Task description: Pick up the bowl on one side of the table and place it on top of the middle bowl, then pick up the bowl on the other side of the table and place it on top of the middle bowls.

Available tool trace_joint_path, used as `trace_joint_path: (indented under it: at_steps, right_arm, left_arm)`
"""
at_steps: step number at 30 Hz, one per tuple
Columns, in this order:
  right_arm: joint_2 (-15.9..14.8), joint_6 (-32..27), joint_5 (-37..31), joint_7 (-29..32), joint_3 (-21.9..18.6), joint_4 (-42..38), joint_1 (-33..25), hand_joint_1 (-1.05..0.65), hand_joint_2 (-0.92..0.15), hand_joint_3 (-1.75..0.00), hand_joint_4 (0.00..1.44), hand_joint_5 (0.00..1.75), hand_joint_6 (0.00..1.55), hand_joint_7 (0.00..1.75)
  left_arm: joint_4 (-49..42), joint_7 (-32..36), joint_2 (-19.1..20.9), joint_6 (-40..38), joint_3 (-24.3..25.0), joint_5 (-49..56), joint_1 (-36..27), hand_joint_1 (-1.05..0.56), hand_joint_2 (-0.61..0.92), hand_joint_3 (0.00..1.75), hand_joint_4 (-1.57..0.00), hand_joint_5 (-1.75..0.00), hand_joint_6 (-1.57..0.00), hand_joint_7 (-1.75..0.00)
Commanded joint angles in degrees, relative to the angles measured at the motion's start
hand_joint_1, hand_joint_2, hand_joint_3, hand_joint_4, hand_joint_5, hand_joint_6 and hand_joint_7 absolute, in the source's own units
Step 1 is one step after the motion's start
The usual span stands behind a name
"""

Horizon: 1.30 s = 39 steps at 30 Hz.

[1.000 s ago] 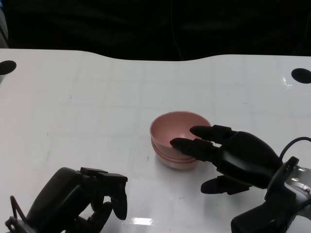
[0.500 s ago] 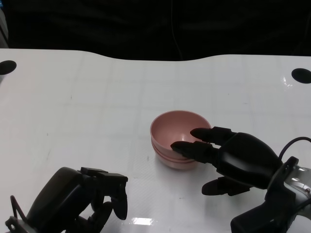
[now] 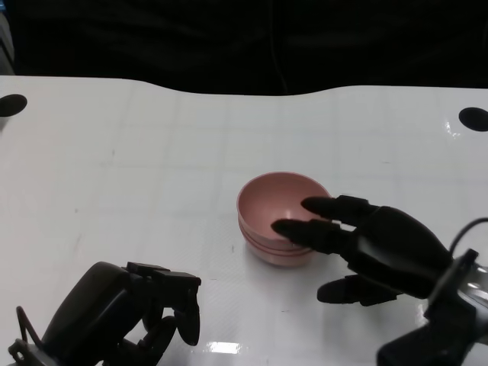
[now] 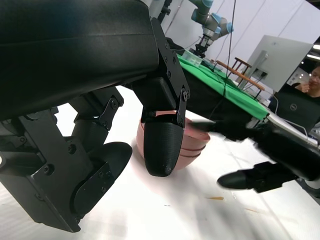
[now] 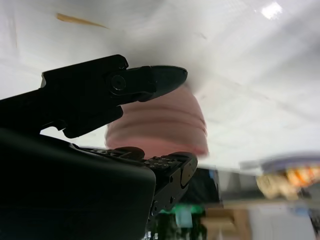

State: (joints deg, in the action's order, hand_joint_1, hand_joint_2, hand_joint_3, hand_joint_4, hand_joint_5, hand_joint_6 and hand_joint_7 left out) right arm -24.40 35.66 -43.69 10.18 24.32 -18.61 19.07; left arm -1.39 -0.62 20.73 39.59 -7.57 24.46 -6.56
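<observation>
A stack of pink bowls [image 3: 274, 206] stands in the middle of the white table [image 3: 152, 168]; grooves on its side show bowls nested inside one another. My right hand [image 3: 381, 248] is at the stack's right side. Its fingers [image 3: 305, 229] are spread over the rim and the thumb lies apart lower down, gripping nothing. My left hand [image 3: 130, 309] rests near the front left, fingers loosely bent downward and holding nothing. The left wrist view shows the stack [image 4: 195, 145] beyond my left hand [image 4: 125, 115], with the right hand [image 4: 270, 155] next to it. The right wrist view shows the stack [image 5: 160, 125] between my right hand's fingers [image 5: 150, 80].
Two black round holes [image 3: 11, 104] [image 3: 473, 118] sit at the table's far corners. A dark gap lies beyond the far edge. In the left wrist view a green-covered bench [image 4: 225, 87] and a seated person [image 4: 312, 80] are behind the table.
My right hand is still at the bowl stack. The left hand and the stack have not moved.
</observation>
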Motion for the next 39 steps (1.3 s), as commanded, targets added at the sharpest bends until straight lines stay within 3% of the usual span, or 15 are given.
trace_joint_path:
  at_steps: [1,3,4,6,7,13,17,19,20,21,23,25,29,34,39]
  right_arm:
    - [-0.1,3.2,2.0,4.5,-2.4,-0.8,-1.1,-0.6,-0.92,-0.34,0.2,0.07,0.22,0.01]
    - [0.4,6.1,4.2,7.6,-4.3,-0.8,-2.5,-0.56,-0.92,-0.32,0.27,0.11,0.3,0.05]
    - [0.6,7.2,5.4,8.5,-5.1,-0.5,-3.4,-0.54,-0.92,-0.3,0.28,0.24,0.35,0.08]
    - [0.7,8.3,6.7,8.9,-6.2,0.0,-4.6,-0.5,-0.92,-0.27,0.19,0.69,0.44,0.17]
    - [0.8,8.9,7.5,8.7,-6.6,0.2,-5.2,-0.49,-0.92,-0.26,0.19,0.79,0.47,0.19]
    - [1.3,10.4,10.7,7.4,-8.5,2.2,-8.5,-0.38,-0.92,-0.22,0.33,0.97,0.64,0.3]
    - [1.9,10.9,14.7,5.6,-10.0,5.3,-11.8,-0.18,-0.84,-0.24,0.56,1.08,0.8,0.41]
    - [2.3,10.6,16.9,4.1,-10.5,6.6,-13.0,-0.13,-0.66,-0.54,0.61,1.09,0.8,0.5]
    - [2.5,10.2,18.0,3.2,-10.7,7.2,-13.6,-0.04,-0.48,-0.84,0.68,1.14,0.83,0.57]
    - [2.6,9.9,18.8,2.4,-10.9,7.7,-14.1,-0.01,-0.38,-1.01,0.7,1.15,0.84,0.6]
    - [2.8,9.8,21.9,0.4,-11.5,9.2,-16.1,0.01,-0.33,-1.1,0.72,1.16,0.85,0.62]
    - [2.7,9.5,25.9,-2.0,-12.2,11.1,-19.0,0.14,-0.27,-1.28,0.87,1.22,0.98,0.74]
    - [3.2,8.3,30.0,-5.6,-13.2,13.2,-22.4,0.19,-0.22,-1.46,0.99,1.31,1.05,0.86]
    - [4.8,7.1,31.1,-8.0,-14.4,14.0,-23.5,0.26,-0.15,-1.61,0.98,1.59,1.01,1.08]
    - [6.3,7.7,32.1,-9.4,-15.2,11.4,-22.3,0.31,-0.08,-1.74,0.98,1.73,0.97,1.31]
  left_arm:
    - [0.4,-0.7,0.7,-0.4,0.1,-0.1,-0.2,0.05,0.12,1.64,-0.97,-1.62,-0.95,-1.36]
    - [0.6,-0.7,0.6,-0.6,0.1,0.0,-0.2,0.05,0.12,1.63,-0.96,-1.62,-0.95,-1.36]
    - [0.6,-0.7,0.6,-0.6,0.1,0.0,-0.2,0.05,0.12,1.63,-0.96,-1.62,-0.95,-1.35]
    - [0.4,-0.4,0.6,-0.3,0.1,0.2,-0.1,0.05,0.13,1.63,-0.97,-1.62,-0.95,-1.35]
    - [0.3,-0.3,0.6,-0.3,0.1,0.3,0.0,0.06,0.13,1.63,-0.97,-1.62,-0.95,-1.35]
    - [0.4,-0.5,0.5,-0.5,0.1,0.2,-0.1,0.06,0.13,1.62,-0.96,-1.63,-0.95,-1.37]
    - [0.5,-0.5,0.4,-0.5,0.0,0.0,-0.1,0.07,0.13,1.62,-0.96,-1.63,-0.95,-1.36]
    - [0.5,-0.4,0.3,-0.5,0.1,0.2,-0.1,0.07,0.14,1.62,-0.96,-1.62,-0.95,-1.36]
    - [0.6,-0.3,0.4,-0.5,0.1,0.4,-0.1,0.07,0.14,1.61,-0.96,-1.62,-0.95,-1.36]
    - [0.6,-0.3,0.4,-0.5,0.1,0.5,-0.1,0.07,0.14,1.61,-0.96,-1.62,-0.95,-1.36]
    - [0.7,-0.5,0.4,-0.7,0.1,0.5,-0.1,0.07,0.14,1.61,-0.96,-1.62,-0.95,-1.36]
    - [0.8,-0.7,0.6,-1.0,0.1,0.5,-0.1,0.05,0.15,1.61,-0.96,-1.61,-0.94,-1.35]
    - [0.2,-0.5,0.6,-0.5,0.1,0.3,-0.1,0.05,0.15,1.61,-0.96,-1.61,-0.94,-1.36]
    - [-0.1,-0.8,0.6,-0.8,0.2,-0.4,-0.1,0.04,0.16,1.6,-0.95,-1.6,-0.93,-1.36]
    - [-0.6,-1.3,0.7,-1.1,0.2,-1.2,-0.1,0.03,0.17,1.6,-0.95,-1.6,-0.93,-1.36]
